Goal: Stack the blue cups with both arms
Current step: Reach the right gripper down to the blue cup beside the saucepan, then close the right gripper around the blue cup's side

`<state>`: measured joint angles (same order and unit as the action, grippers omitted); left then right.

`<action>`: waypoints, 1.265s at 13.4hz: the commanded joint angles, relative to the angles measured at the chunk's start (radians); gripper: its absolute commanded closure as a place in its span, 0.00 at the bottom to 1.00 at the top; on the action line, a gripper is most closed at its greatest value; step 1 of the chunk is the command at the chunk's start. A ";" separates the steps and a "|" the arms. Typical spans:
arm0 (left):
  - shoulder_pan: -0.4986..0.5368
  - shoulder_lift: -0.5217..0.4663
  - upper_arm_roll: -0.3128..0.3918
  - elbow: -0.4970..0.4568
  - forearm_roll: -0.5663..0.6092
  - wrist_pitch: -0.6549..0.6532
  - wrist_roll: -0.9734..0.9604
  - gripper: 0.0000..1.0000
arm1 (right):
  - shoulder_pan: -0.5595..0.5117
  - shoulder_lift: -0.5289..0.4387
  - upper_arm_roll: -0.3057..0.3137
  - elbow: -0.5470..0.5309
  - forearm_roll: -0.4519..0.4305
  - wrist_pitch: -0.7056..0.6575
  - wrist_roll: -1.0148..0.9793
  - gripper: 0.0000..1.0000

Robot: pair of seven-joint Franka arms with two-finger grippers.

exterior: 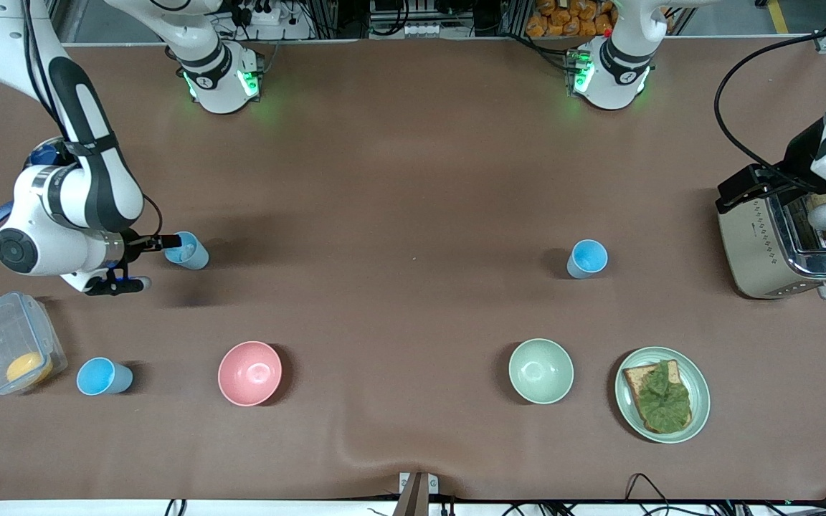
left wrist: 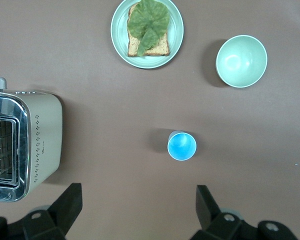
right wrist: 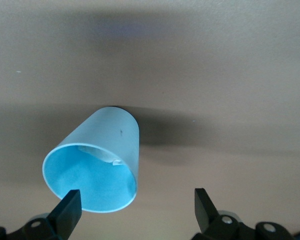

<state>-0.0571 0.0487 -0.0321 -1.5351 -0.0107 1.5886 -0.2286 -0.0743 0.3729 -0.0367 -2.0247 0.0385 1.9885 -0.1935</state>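
Bare brown table (exterior: 399, 215) spreads wide around all three blue cups. One cup (exterior: 187, 251) stands mouth-up at the right arm's end, the right gripper (exterior: 142, 264) low beside it, fingers spread. A second cup (exterior: 588, 259) stands upright below the left gripper (left wrist: 139, 210), spread too. The third (exterior: 102, 377) sits beside a plastic container (exterior: 10, 351).

left gripper (left wrist: 137, 207) bases cut off, toaster (left wrist: 21, 142) cropped, container's yellow contents (exterior: 29, 368) perhaps food
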 commanded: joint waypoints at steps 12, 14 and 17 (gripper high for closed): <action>-0.006 -0.003 -0.009 0.001 0.026 0.008 -0.008 0.00 | -0.038 0.032 0.015 0.011 0.061 0.000 -0.015 0.39; -0.001 -0.003 -0.009 0.001 0.017 0.008 -0.008 0.00 | -0.039 0.035 0.015 0.011 0.061 -0.007 -0.014 0.55; 0.000 -0.003 -0.008 0.001 0.015 0.008 -0.008 0.00 | -0.038 0.037 0.015 0.011 0.069 -0.008 -0.014 0.87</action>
<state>-0.0583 0.0487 -0.0363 -1.5351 -0.0107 1.5887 -0.2286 -0.0904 0.4023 -0.0363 -2.0243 0.0915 1.9900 -0.1935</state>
